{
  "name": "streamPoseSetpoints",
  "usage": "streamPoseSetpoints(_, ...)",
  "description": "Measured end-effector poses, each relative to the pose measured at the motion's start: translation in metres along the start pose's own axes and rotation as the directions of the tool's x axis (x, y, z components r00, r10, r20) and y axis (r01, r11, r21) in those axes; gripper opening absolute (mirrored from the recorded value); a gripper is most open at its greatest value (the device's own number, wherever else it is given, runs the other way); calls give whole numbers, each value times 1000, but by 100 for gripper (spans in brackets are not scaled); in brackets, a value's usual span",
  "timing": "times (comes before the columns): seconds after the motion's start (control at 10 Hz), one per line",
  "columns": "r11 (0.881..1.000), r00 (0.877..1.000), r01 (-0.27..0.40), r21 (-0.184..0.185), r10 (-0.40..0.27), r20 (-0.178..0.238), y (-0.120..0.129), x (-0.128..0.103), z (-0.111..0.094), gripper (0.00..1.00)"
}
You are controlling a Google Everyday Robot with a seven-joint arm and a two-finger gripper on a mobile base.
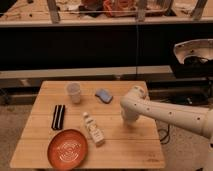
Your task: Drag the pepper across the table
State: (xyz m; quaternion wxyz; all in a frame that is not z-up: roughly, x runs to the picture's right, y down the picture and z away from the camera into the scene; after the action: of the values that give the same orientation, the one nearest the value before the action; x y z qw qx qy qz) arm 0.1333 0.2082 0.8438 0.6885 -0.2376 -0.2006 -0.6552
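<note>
The pepper does not show in the camera view; it may be hidden under the arm's end. My white arm reaches in from the right, bends at a joint, and points down at the table (pixel 45 100). My gripper (pixel 129 120) is at the arm's lower end, down at the tabletop right of centre, below and to the right of the blue pad (pixel 104 95). The wrist housing covers most of it.
On the table stand a translucent cup (pixel 74 92), a black flat object (pixel 58 117), a small lying bottle (pixel 93 129) and a round orange-red plate (pixel 67 149). A dark shelf unit stands behind the table. A white machine (pixel 194 54) is at the right.
</note>
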Motion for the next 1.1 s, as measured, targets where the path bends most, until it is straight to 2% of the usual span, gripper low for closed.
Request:
streamPoseSetpoints(0.2,1000,1000,30,4,-30,-3,-24,-3,-2,0)
streamPoseSetpoints(0.3,998,998,66,0,-66,-2,-39,-6,-2,0)
streamPoseSetpoints(0.6,994,994,106,-8,-106,-2,-46,-14,-2,0)
streamPoseSetpoints(0.9,989,989,148,-3,-148,-5,-75,-20,-3,0)
streamPoseSetpoints(1.1,986,986,169,-9,-169,-2,-78,-23,-2,0)
